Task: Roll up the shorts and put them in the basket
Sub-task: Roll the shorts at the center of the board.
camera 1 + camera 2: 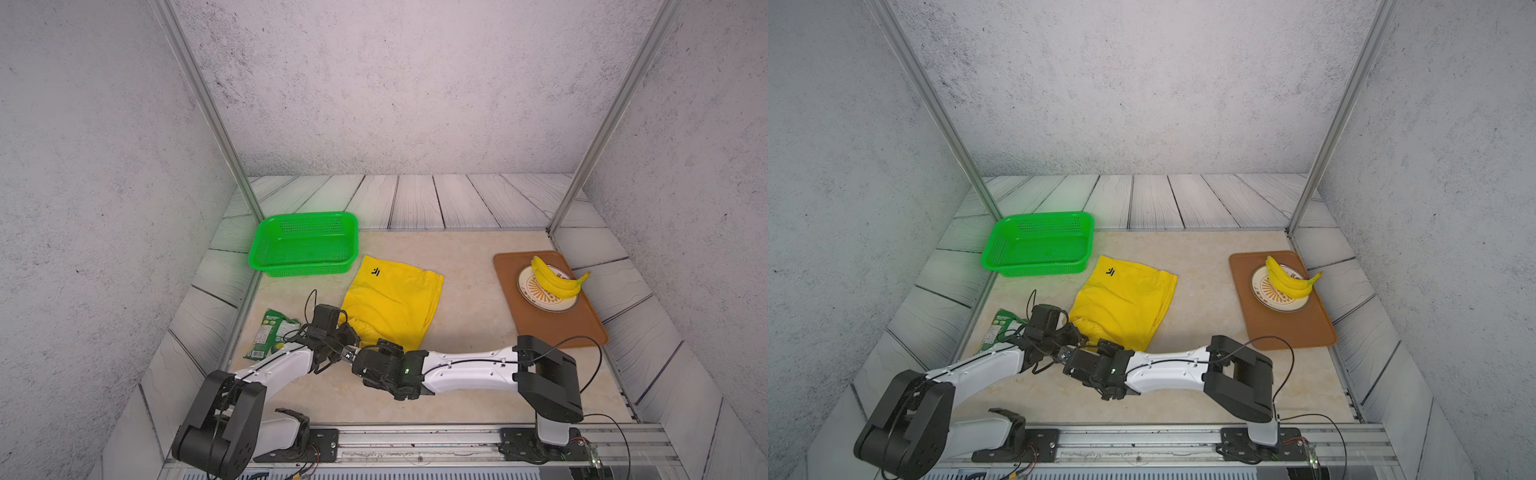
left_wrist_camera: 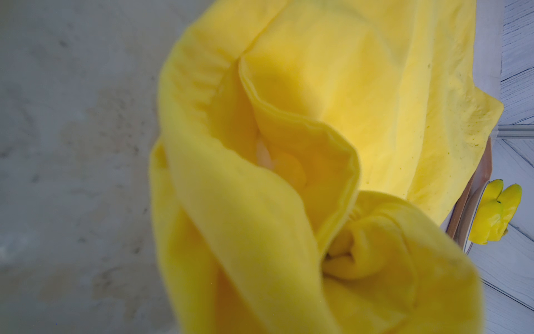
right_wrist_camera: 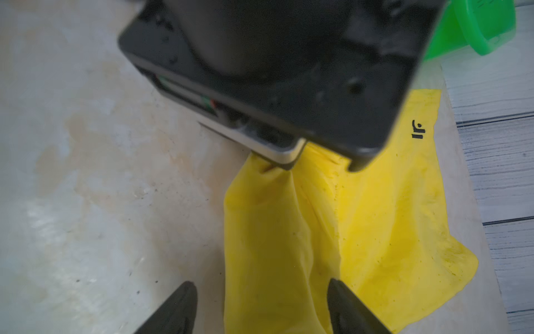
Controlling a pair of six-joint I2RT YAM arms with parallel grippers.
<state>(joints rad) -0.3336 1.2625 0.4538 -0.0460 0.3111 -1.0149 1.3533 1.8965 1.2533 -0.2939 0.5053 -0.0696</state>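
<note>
Tabletop point(image 1: 469, 332) bears yellow shorts point(image 1: 395, 303) with black logo point(image 1: 375, 272).

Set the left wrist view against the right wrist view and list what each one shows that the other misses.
Only the left wrist view: the yellow bananas, the edge of the brown tray, and the gathered waistband bunched close to the lens. Only the right wrist view: the small black logo, the green plastic basket, the left gripper pinching the fabric, and the open right gripper astride a fold. Both: the bright yellow fabric shorts on the beige stone-look tabletop.
</note>
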